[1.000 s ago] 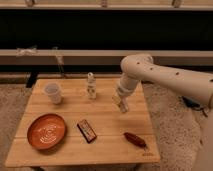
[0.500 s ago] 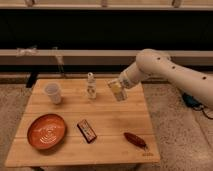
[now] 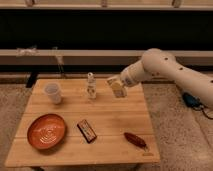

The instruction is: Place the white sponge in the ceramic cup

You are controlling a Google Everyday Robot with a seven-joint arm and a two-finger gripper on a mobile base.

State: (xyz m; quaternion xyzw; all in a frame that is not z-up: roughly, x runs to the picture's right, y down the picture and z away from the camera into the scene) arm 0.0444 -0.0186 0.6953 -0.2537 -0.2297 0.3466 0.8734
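White sponge [image 3: 118, 92] is off the table [image 3: 115, 120], pinched between the closed fingers of the gripper [image 3: 115, 86], and hangs in the air well to the right of the cup [image 3: 53, 93] and somewhat above its rim level. Only a pale block shows below the fingertips; how deep the grip sits cannot be made out. The height appears deliberate: carried clear of the wood, the soft block cannot drag or snag on the way across. The cup stands upright and open-mouthed near the table's left rear corner, with nothing visible in it. A slim bottle [image 3: 91, 85] stands to the right of the cup, directly between it and the gripper, so a level crossing at this height risks clipping it; the load needs to pass above or behind. In front of the cup lies an orange bowl [image 3: 46, 131]; to the right and front of the cup lie a dark bar [image 3: 87, 130] and, farther right, a small red-brown object [image 3: 135, 139]. None of these sits on the route. The arm [image 3: 165, 70] enters from the far right of the cup, upper link rising leftward, wrist bent so the fingers point down and toward the cup. Assessment: pickup done, transport in hand, release into the cup not yet done.
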